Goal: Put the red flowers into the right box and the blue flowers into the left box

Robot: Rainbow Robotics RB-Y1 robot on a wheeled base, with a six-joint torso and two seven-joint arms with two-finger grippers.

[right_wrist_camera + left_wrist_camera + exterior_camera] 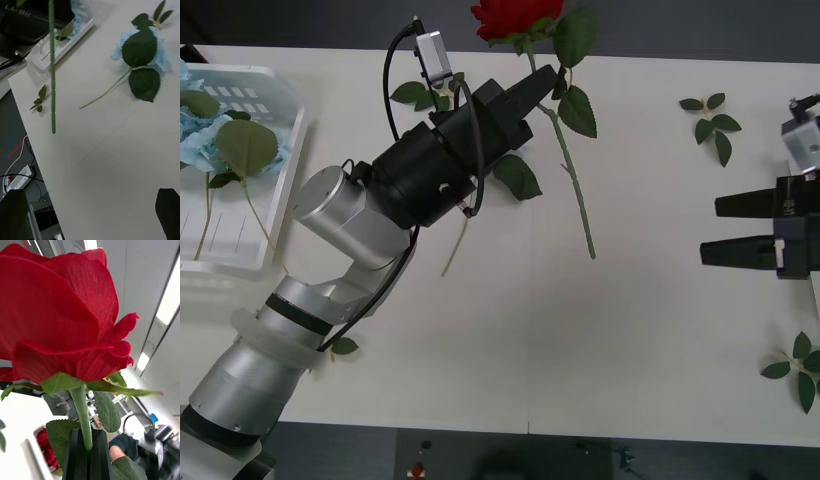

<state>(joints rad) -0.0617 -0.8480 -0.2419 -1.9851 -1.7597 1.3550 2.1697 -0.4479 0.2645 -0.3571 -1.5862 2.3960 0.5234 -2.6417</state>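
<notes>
While its stem is pinched just under the bloom by the left pincer (542,80), a red rose (515,17) hangs above the far middle of the white surface (630,300), its head near the far edge and its long green stem (575,190) slanting down toward the near side, clear of the surface as far as the right wrist view shows. In the left wrist view the two black fingers (100,453) press together on the stem right below the sepals, with the bloom (56,311) towering over them. Under the left arm, a blue hydrangea (150,48) lies on the surface with its large leaves over the petals and its thin stem trailing out. At the left edge stands the white slotted basket (275,165), and in it lie pale blue hydrangea heads (198,130) with a big green leaf and thin stems across its floor. The right pincer (740,228) hovers at the right edge of the surface, its black fingers spread apart and holding nothing. Loose green leaf sprigs (712,120) lie near it, one toward the far side and another (798,368) toward the near side.
</notes>
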